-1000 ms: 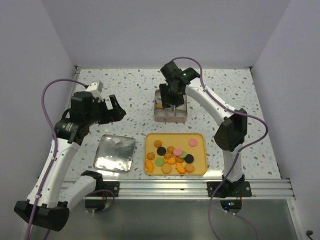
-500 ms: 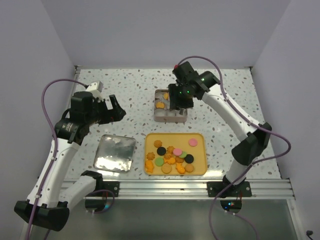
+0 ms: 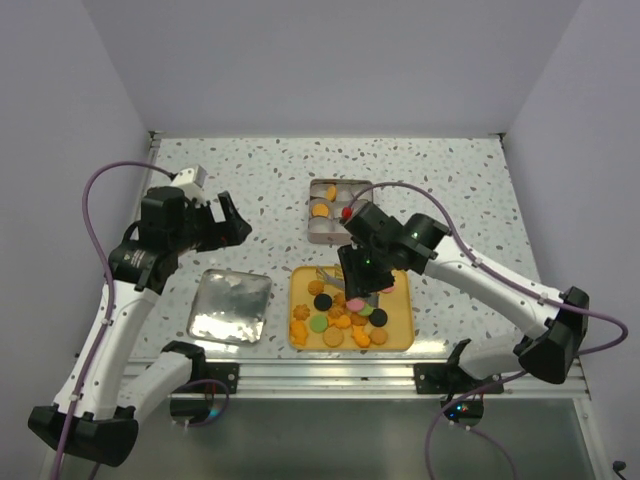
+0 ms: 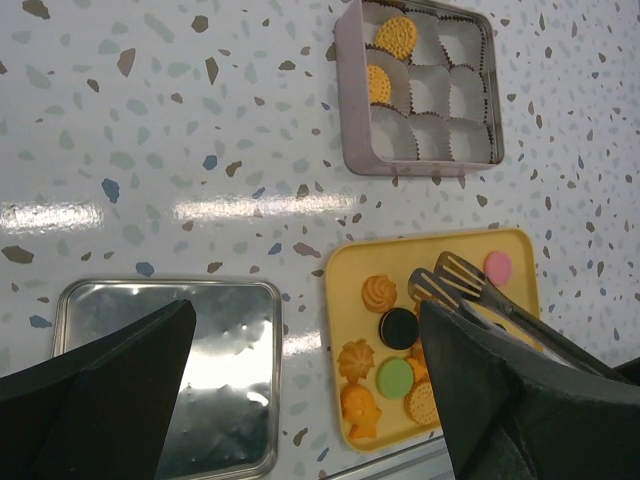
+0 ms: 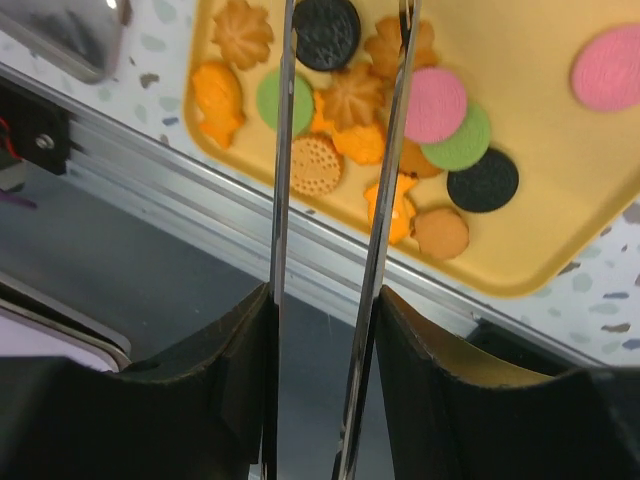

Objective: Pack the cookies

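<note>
Bright, even overhead light is washing my white speckled bench (image 4: 150,120), throwing white glare streaks across it and the shiny square metal lid (image 4: 170,380). The black fingers (image 4: 100,400) of my left tool (image 4: 308,340) are looming blurred up close; the thin silver metal tongs (image 4: 455,270) are glinting.

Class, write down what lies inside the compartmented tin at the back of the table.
Two orange cookies in paper cups of the tin; the other cups show empty. From above, the right arm covers its near right corner.

Two orange cookies (image 4: 397,37) in the pink tin (image 4: 348,95), metal tongs (image 4: 465,280) over the yellow tray (image 4: 348,265), silver lid (image 4: 232,350) alongside
</note>
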{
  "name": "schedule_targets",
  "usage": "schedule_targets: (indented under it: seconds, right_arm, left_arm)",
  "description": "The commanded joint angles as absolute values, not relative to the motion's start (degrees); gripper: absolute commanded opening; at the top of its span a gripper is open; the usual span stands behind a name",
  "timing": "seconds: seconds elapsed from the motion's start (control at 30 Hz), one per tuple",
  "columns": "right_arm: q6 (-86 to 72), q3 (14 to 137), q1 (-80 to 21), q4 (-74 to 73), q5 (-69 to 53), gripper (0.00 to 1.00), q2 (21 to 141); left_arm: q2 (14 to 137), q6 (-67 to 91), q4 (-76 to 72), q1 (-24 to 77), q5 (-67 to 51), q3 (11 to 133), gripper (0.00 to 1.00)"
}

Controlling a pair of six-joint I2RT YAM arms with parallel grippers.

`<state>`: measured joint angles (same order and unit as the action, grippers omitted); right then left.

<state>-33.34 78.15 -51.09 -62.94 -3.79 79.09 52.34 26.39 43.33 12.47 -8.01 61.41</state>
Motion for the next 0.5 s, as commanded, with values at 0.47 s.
schedule_targets:
  seconds: [0.47]
  right_arm:
    - [-35.8,78.0,-55.6,-60.8,-1.1,0.49,82.3]
  left_arm:
    - [48.0,27.2,44.4,12.8,-9.8,59.5,1.00]
